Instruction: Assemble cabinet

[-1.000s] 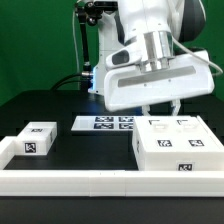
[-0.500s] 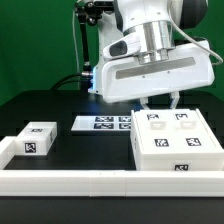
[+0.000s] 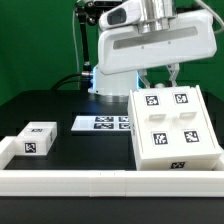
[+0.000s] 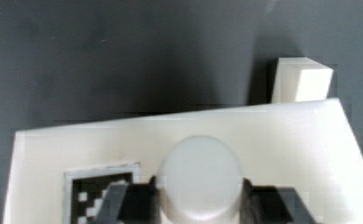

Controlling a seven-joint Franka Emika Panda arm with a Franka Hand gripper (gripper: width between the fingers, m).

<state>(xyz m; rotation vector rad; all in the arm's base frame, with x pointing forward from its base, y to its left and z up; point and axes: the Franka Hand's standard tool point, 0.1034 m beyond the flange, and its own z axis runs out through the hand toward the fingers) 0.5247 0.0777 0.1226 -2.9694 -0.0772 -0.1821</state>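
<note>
The cabinet body (image 3: 173,130) is a large white box with square tags on its faces. It stands at the exterior view's right, tilted, with its far edge raised and its front edge low by the rail. My gripper (image 3: 164,80) is shut on a rounded white knob at that raised far edge. In the wrist view the cabinet's white face (image 4: 125,145) fills the lower part, with a tag (image 4: 103,192) beside my gripper (image 4: 204,198). A small white tagged block (image 3: 38,139) lies apart at the exterior view's left.
The marker board (image 3: 103,123) lies flat at the table's middle, behind the cabinet. A long low white rail (image 3: 100,181) runs along the front edge. A narrow white piece (image 4: 302,80) shows beyond the cabinet in the wrist view; I cannot tell which part it is.
My gripper has risen. The cabinet body has tipped up from lying flat, and its tagged top face now faces the camera.
</note>
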